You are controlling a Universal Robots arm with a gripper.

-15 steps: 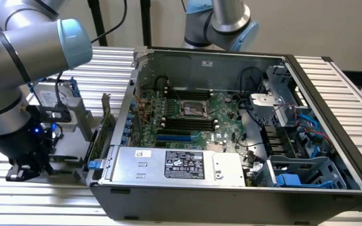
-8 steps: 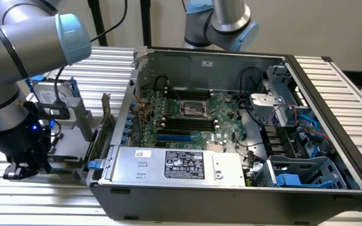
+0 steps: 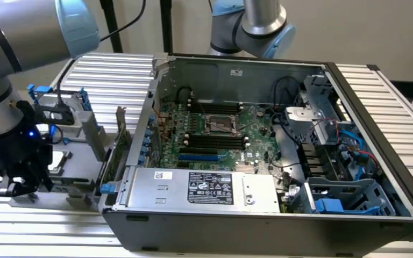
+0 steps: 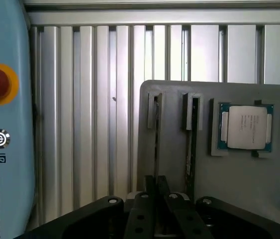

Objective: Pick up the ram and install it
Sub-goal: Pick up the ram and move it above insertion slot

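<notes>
1. Pinching from above, the jaws [image 4: 156, 182] are drawn almost together, with just a thin gap left between the two dark fingertips.
2. That gap sits on the line of the ram [image 4: 155, 137]. The ram stands on edge in a narrow slot of the grey holder [image 4: 239, 184] and shows as a thin dark strip running straight in between the fingertips.
3. The visible stretch of the stick runs away from the fingertips along its slot.
4. A neighbouring slot [image 4: 192, 144] lies parallel just beside it, outside the jaws.
5. Further along the same holder, a square silver processor chip [image 4: 244, 127] lies flat in its own recess, well apart from the jaws.
6. In the exterior view the arm reaches low at the exterior view's left. The jaws are down at the holder, which rests on the slatted metal desk [image 3: 41, 231] beside the open computer case [image 3: 264, 226].
7. Inside the case the motherboard [image 3: 214, 126] lies flat, and its long black slots [image 3: 210, 142] are well apart from the ram and the jaws.
</notes>
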